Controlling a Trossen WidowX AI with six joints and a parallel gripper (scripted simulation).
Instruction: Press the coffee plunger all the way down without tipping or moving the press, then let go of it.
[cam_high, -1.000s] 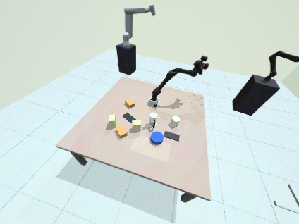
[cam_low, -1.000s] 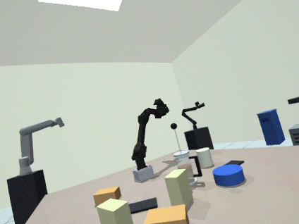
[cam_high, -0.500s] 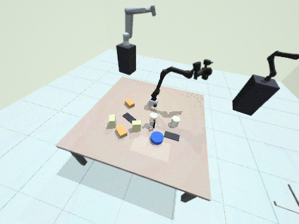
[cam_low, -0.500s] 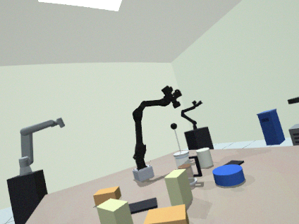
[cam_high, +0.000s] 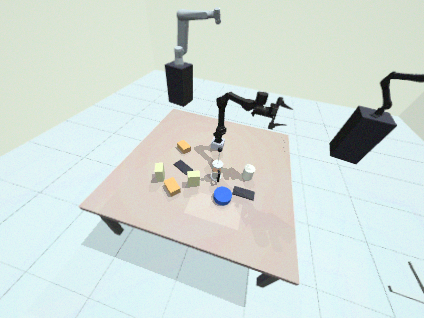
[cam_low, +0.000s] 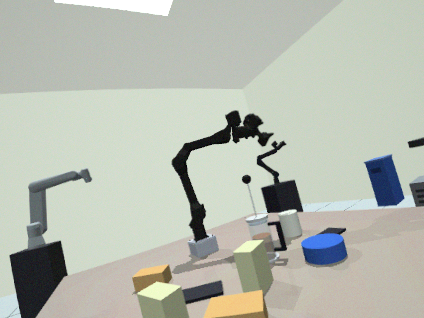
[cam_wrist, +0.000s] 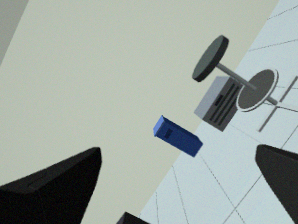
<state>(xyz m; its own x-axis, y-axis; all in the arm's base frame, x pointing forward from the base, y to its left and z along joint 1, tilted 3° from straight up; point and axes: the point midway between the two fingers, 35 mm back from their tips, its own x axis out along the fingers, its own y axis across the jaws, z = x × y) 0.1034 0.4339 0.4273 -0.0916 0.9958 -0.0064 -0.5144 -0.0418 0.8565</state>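
Upright on the tabletop (cam_low: 380, 270), the coffee press (cam_low: 261, 234) pointed its plunger rod (cam_low: 251, 198) straight up. Well above, the hand (cam_low: 261, 136) gaped wide, holding nothing.

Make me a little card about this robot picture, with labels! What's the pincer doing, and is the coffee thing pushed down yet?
pincer: open, empty, high in the air
plunger knob: raised on its rod, not pressed
press: upright on the table
pincer to knob: apart, not touching
beside press: white cup, blue disc
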